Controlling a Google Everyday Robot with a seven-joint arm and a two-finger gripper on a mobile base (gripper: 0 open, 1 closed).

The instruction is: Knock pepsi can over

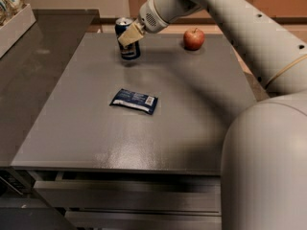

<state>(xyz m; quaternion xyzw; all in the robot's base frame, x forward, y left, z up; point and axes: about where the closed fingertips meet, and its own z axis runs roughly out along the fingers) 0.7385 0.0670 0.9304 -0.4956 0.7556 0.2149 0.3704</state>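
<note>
The pepsi can (128,49) is dark blue with a silver top and is held just above the far edge of the grey table (192,109), left of centre. My gripper (129,34) comes in from the upper right and is right against the can's front upper part, covering some of it. My arm (230,18) stretches across the table's far right.
A red apple (194,39) sits at the far edge, right of the can. A flat dark blue snack packet (135,101) lies mid-table. A white tray (17,25) with packets stands on the dark counter at far left. My base (268,166) fills the lower right.
</note>
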